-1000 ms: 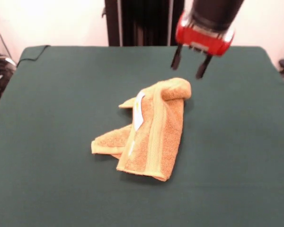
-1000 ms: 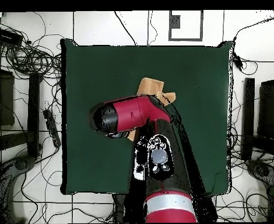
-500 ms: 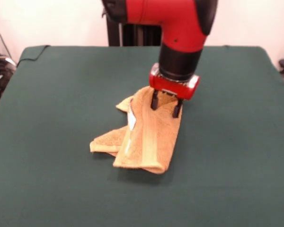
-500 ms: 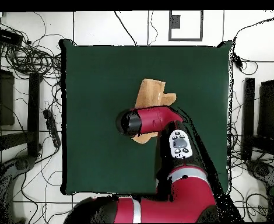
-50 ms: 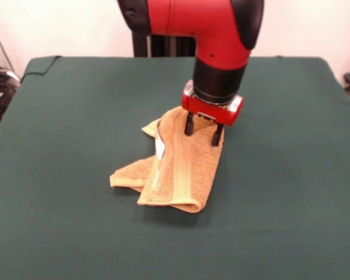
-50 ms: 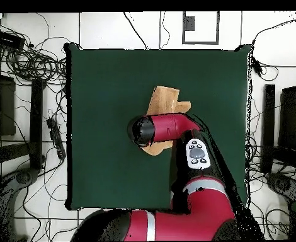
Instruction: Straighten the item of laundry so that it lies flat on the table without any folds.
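towel (image 5: 178, 172): folded, bunched mid surface (image 5: 76, 116) | gripper (image 5: 202, 130): fingers spread, tips down on towel's far end

A robotics lab: around the tool (image 5: 202, 130), a green-clothed table (image 6: 106, 94) stands on a pale tiled floor (image 6: 113, 28) strewn with tangled black cables (image 6: 31, 63), with dark equipment racks (image 6: 2, 107) alongside.

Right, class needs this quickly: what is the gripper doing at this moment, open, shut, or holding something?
Gripper: open, its two fingers apart and down on the far end of the towel; not clamped on it.
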Robot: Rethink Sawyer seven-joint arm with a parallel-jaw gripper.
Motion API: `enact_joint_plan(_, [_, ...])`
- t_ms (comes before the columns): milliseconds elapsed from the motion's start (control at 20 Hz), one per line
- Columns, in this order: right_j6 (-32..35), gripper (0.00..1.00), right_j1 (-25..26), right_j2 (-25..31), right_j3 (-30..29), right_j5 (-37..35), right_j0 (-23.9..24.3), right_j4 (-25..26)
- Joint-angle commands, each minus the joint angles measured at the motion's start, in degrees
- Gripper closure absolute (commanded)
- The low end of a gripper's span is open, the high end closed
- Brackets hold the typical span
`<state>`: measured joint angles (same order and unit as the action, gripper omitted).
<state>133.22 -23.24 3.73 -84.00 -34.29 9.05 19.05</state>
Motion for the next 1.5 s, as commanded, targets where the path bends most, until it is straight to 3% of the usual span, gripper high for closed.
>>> enact_joint_plan(50, [0.8, 0.00, -3.2, 2.3, -2.7, -14.5, -3.9, -3.5])
enact_joint_plan(250, [0.6, 0.00, -9.3, 2.2, -5.1, -19.6, -4.0, -4.9])
enact_joint_plan(350, [-0.7, 0.00, -10.7, 2.8, -6.5, -17.9, -3.0, -4.2])
enact_joint_plan(500, [-1.9, 0.00, -10.3, 3.7, -6.8, -15.8, -1.8, -3.1])
enact_joint_plan(650, [-3.3, 0.00, -8.8, 4.4, -2.1, -18.7, -0.9, -2.9])
enact_joint_plan(800, [-5.7, 0.00, -7.5, 5.5, -1.4, -17.6, 1.4, -2.2])
enact_joint_plan(1150, [-12.8, 0.00, -5.0, 10.2, -4.1, -7.3, 7.6, 1.6])
enact_joint_plan(1500, [-13.0, 0.00, -6.0, 13.4, -6.5, -2.6, 10.7, 4.9])
